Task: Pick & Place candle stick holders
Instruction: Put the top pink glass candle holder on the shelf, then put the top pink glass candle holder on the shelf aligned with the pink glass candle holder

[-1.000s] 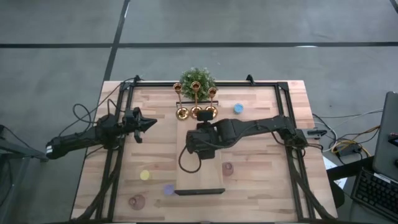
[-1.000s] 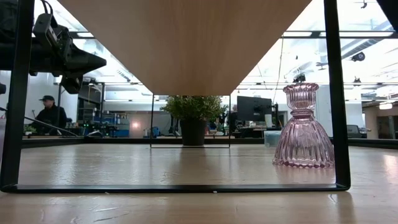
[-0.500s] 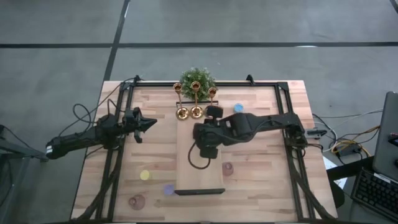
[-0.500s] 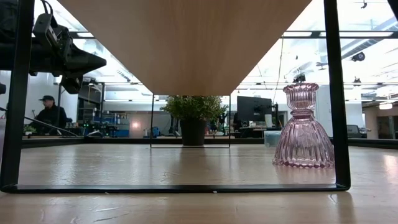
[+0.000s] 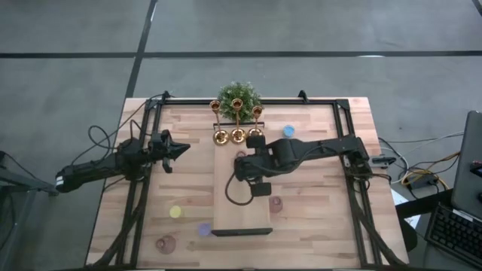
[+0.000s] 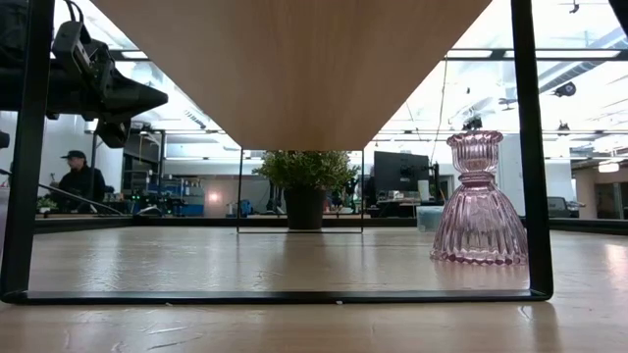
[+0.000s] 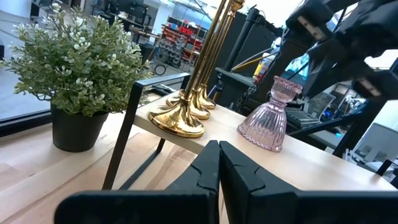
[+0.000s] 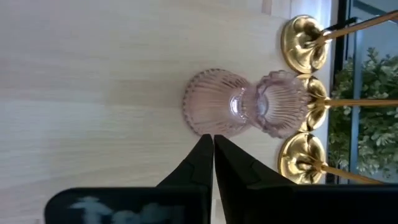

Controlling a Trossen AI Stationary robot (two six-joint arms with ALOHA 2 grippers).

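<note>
Ribbed pink glass holder (image 8: 239, 106), round gold bases (image 8: 303, 35), leafy plant (image 7: 74, 59)

From above we see a light butcher-block wooden tabletop (image 5: 316, 214) standing on a grey concrete floor (image 5: 316, 26) crossed by dark seams. To its right sit a dark keyboard (image 5: 452, 233) and a tangle of cables (image 5: 422, 177). Looking level across the wood, we see a bright open workshop behind: a white ceiling with pipes and strip lights (image 6: 579, 74), a black computer monitor (image 6: 400, 174) on a far desk, and blue storage bins (image 6: 182, 191) on shelving. A person in a dark cap (image 6: 78, 178) sits at the left of that room. Daylight floods the far side.
</note>
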